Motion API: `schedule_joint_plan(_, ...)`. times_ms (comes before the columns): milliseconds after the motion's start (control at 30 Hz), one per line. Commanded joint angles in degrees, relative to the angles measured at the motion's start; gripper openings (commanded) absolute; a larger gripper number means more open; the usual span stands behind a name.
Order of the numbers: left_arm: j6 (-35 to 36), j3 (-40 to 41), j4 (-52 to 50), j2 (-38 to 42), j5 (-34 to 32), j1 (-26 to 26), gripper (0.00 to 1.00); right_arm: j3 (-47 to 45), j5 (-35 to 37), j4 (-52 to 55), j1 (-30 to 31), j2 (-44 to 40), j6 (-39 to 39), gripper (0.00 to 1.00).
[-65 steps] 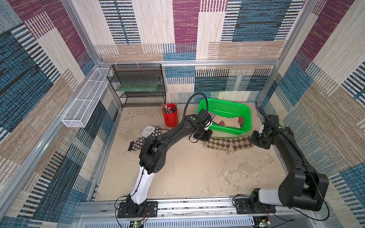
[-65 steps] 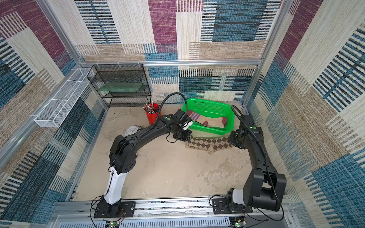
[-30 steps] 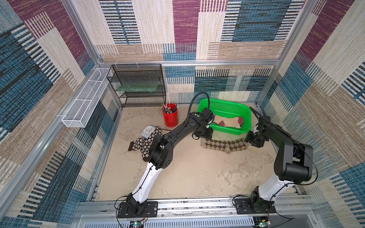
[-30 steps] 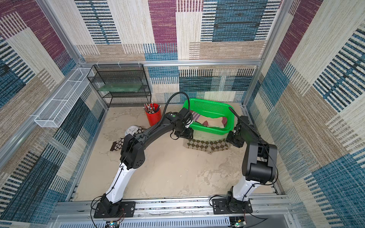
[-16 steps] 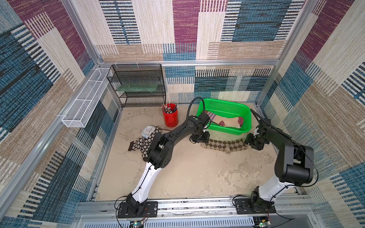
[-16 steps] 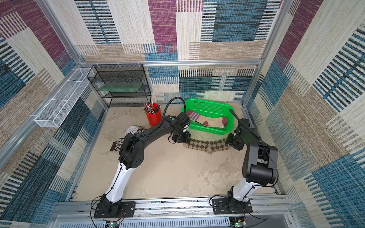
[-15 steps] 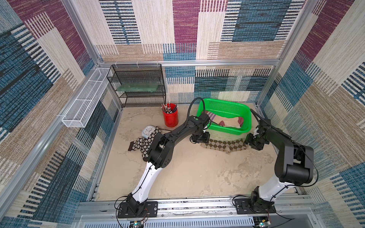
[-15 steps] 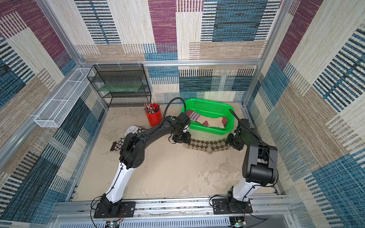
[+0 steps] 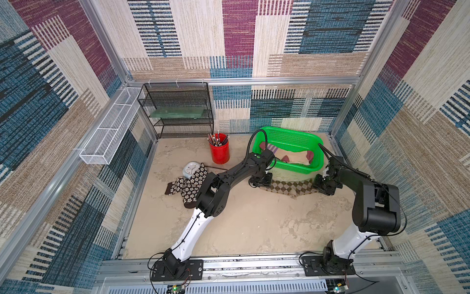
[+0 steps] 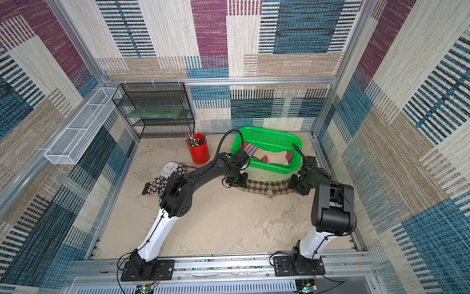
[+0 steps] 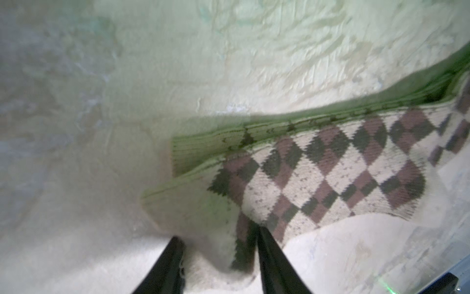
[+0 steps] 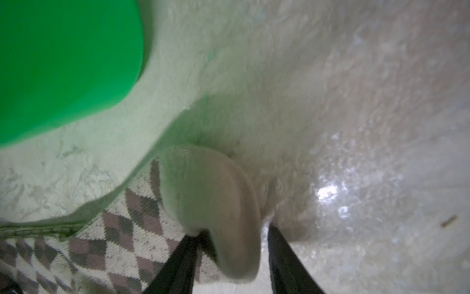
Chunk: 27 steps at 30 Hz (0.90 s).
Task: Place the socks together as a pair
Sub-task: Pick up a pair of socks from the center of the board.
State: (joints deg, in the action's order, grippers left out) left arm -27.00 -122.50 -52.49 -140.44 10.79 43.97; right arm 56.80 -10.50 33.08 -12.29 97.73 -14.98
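Two ends to watch on the argyle sock [image 9: 292, 187], so taking it from the left. Nothing doing far left at the flowered socks [image 9: 187, 187], heaped beside the clock [image 9: 190, 170], well apart from the action. Back to the argyle: flat on the worktop [image 9: 241, 224], just in front of the green basket [image 9: 290, 168], long axis straight across from left to right, cuff leftward, toe rightward. Down on the cuff end with the left fingers [image 9: 261, 181], the nearer set for that side. From the left wrist, narrowed on a bunched corner of cuff that fills the gap and touches both fingers [image 11: 273, 259], still closing and not yet pinching it. Over at the toe with the right fingers [image 9: 323, 187]. From the right wrist, astride a plain toe that bulges up hard against one finger, with a dark sliver beside the other. Cannot tell whether gripped or merely straddled. Hidden in both top views: every fingertip, under the arms' own bulk. Blurred, both wrist views. Hard to read as well: that ribbed strip along the basket-side edge, second sock or mere fold.
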Motion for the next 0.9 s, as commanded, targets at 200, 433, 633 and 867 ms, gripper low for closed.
schedule_joint_plan(200, 0.9, -1.2, -2.0, -0.8, -1.7, 0.2, 0.02, -3.5, -0.1, -2.5, 1.1, -4.0, -2.2, 0.02)
schedule_joint_plan(433, 2.6, -3.8, -2.0, 2.5, -0.1, 0.2, 0.0, -5.9, -3.3, 0.7, 1.3, -13.0, -2.4, 0.0)
schedule_joint_plan(633, 4.6, -9.2, -5.5, 6.7, 0.9, 0.1, 0.0, -4.3, -6.5, 7.8, 1.9, -20.8, -2.7, 0.0)
schedule_joint_plan(867, 5.5, -18.1, -11.3, 9.7, 2.9, -0.8, 0.0, -0.8, -10.4, 14.2, 4.1, -27.9, -5.0, 0.0)
